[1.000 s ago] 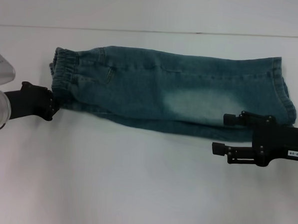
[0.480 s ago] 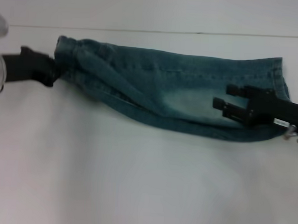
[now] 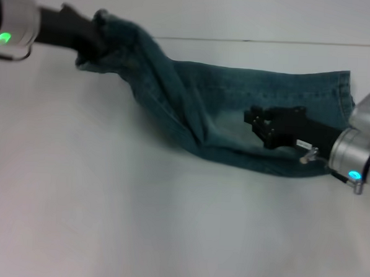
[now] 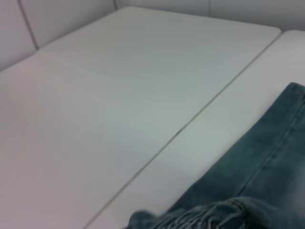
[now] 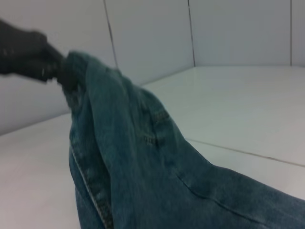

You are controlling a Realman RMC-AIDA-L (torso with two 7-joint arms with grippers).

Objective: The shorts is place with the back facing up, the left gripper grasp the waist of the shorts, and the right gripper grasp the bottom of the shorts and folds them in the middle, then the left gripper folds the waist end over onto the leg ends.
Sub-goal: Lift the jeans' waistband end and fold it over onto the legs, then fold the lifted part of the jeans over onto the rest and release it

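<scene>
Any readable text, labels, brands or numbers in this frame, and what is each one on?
No text can be read.
Small white label on the right gripper, over the shorts: too blurred to read.
The shorts and the left gripper, clamped on the raised waist end: no lettering shows.

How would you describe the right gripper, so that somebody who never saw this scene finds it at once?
On the white table lie blue-green denim shorts, their waist end lifted by the left gripper. The right gripper is the black claw over the flat leg part of the shorts. Unlike the other claw, it carries a small white label.
</scene>
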